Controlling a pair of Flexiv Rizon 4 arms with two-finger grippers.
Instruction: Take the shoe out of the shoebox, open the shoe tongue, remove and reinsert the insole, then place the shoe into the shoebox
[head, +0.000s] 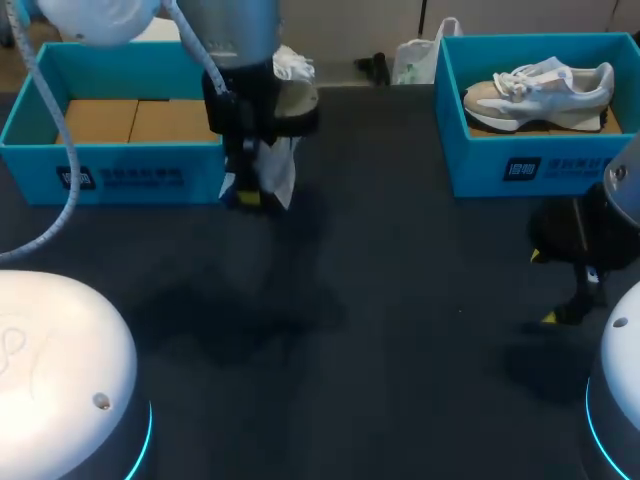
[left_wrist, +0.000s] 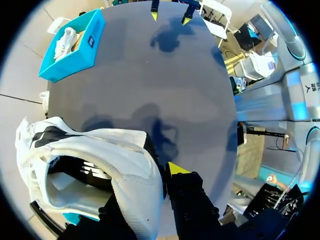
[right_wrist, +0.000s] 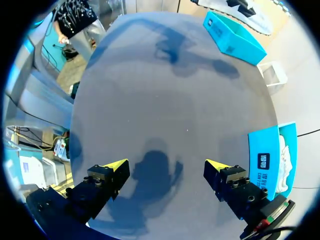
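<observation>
Grips the shoe (left_wrist: 100, 145) by its rim in the left gripper (head: 245, 192). Looks light and bendy. Holds the right gripper (right_wrist: 166, 165) open.

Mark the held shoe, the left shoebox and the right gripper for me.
held shoe (left_wrist: 117, 155), left wrist view, on its white side panel.
left shoebox (head: 110, 155), head view, on its blue front wall.
right gripper (right_wrist: 166, 164), right wrist view, midway between its yellow tips.

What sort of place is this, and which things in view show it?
Probably a robot lab bench for shoe-handling trials: a dark table bears a left shoebox and a right shoebox holding a sneaker, the left gripper grips a white shoe, and the right gripper is open.
</observation>
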